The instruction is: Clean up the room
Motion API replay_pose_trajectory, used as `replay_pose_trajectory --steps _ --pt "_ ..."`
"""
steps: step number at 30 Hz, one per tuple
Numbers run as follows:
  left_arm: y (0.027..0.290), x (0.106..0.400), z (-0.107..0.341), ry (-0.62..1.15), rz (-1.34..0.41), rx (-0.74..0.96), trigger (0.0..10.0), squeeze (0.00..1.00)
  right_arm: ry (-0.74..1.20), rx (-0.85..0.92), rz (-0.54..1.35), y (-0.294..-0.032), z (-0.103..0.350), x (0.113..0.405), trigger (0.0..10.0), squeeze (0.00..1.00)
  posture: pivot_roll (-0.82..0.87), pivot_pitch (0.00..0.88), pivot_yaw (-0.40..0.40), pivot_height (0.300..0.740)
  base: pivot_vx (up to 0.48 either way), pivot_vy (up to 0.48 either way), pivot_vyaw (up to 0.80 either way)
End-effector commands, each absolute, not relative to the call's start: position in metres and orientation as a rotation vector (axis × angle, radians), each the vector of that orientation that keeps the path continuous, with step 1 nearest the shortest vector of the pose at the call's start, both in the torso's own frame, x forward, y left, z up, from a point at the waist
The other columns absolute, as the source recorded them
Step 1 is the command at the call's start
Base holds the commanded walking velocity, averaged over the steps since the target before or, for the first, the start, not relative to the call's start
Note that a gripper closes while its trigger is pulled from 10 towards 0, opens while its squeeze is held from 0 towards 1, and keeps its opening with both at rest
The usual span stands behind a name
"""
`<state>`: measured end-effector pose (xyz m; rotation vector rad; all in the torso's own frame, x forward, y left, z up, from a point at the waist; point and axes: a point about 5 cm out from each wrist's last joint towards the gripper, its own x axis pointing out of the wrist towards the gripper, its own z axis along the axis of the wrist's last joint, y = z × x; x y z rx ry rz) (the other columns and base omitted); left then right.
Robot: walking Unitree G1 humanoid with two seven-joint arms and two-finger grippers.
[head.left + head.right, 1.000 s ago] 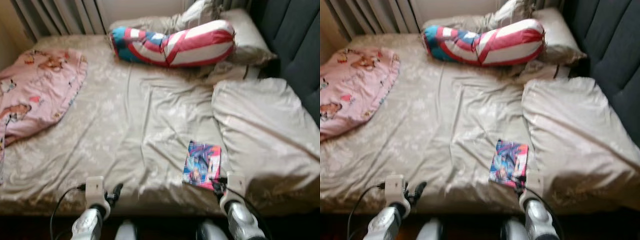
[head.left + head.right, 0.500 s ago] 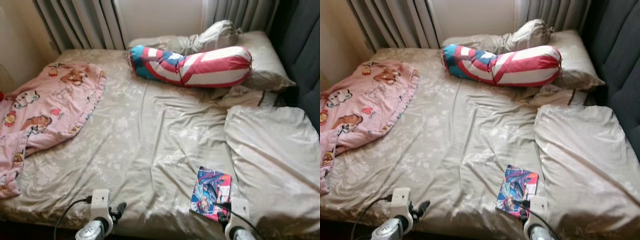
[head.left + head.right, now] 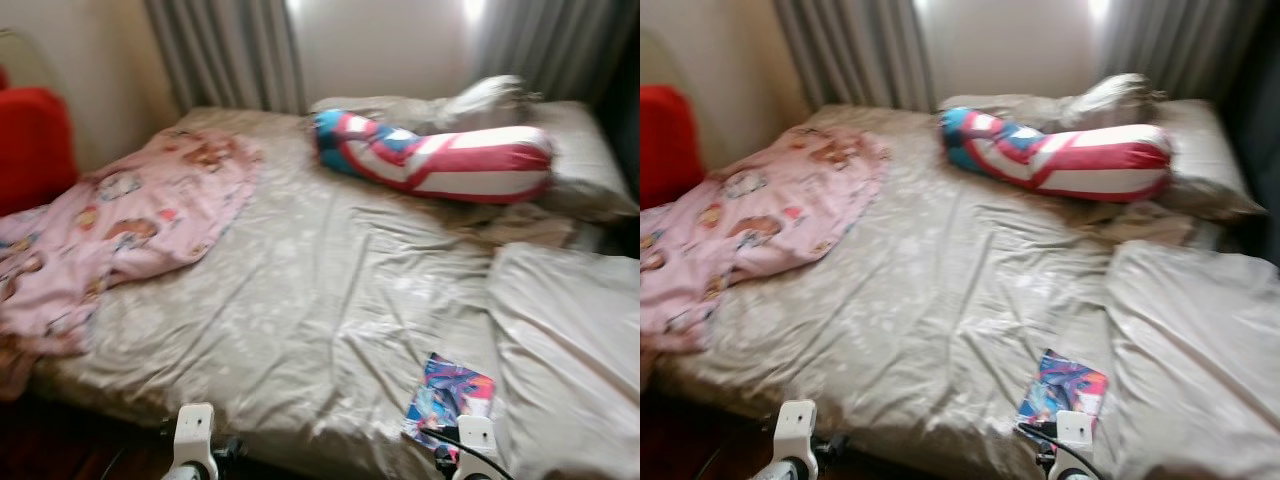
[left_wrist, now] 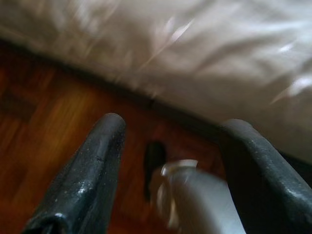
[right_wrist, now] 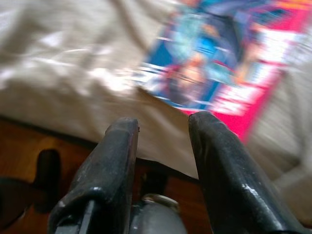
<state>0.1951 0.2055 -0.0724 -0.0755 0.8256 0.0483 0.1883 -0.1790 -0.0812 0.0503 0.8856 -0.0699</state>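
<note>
A colourful magazine point(image 3: 448, 398) lies flat on the beige bed sheet point(image 3: 300, 300) near the bed's front edge, beside a large beige pillow point(image 3: 570, 340). A pink cartoon-print blanket point(image 3: 120, 225) is crumpled over the bed's left side. At the back rests a red, white and blue striped bolster point(image 3: 440, 160). My right gripper point(image 5: 164, 120) is open and empty, low at the bed's edge with the magazine point(image 5: 219, 63) just beyond its fingertips. My left gripper point(image 4: 173, 124) is open and empty over the wooden floor point(image 4: 44, 136) in front of the bed.
A red cushion or chair back point(image 3: 35, 145) stands past the bed's left side. Grey curtains point(image 3: 225, 55) hang behind the bed. More beige pillows point(image 3: 560, 140) are piled at the back right. A dark headboard edges the far right.
The camera has swung left and up, so the bed sits further right and the red object has come into view. Both wrists show lower in the picture. Nothing on the bed moved.
</note>
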Motion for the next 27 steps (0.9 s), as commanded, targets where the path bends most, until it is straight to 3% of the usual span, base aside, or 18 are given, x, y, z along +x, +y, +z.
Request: replay_pose_trajectory --steps 1,8,13,27 --pt "0.209 0.192 -0.074 0.856 0.053 -0.058 10.0 0.00 0.892 0.056 -0.075 -0.180 -0.082 0.188 10.0 0.00 0.09 0.059 0.026 0.740 0.000 0.000 0.00" --pt "0.212 0.189 -0.076 0.878 0.071 -0.056 10.0 0.00 0.894 0.029 -0.072 -0.182 -0.082 0.185 10.0 0.00 0.10 0.034 0.020 0.740 0.000 0.000 0.00" --pt "0.214 0.180 -0.079 0.896 0.061 -0.036 10.0 0.00 0.927 0.006 -0.049 -0.182 -0.086 0.178 10.0 0.00 0.11 0.000 0.018 0.740 0.000 0.000 0.80" --pt "0.230 0.151 -0.086 0.914 0.088 -0.036 10.0 0.00 0.935 0.033 -0.065 -0.183 -0.087 0.176 10.0 0.00 0.11 0.053 0.021 0.740 0.000 0.322 0.00"
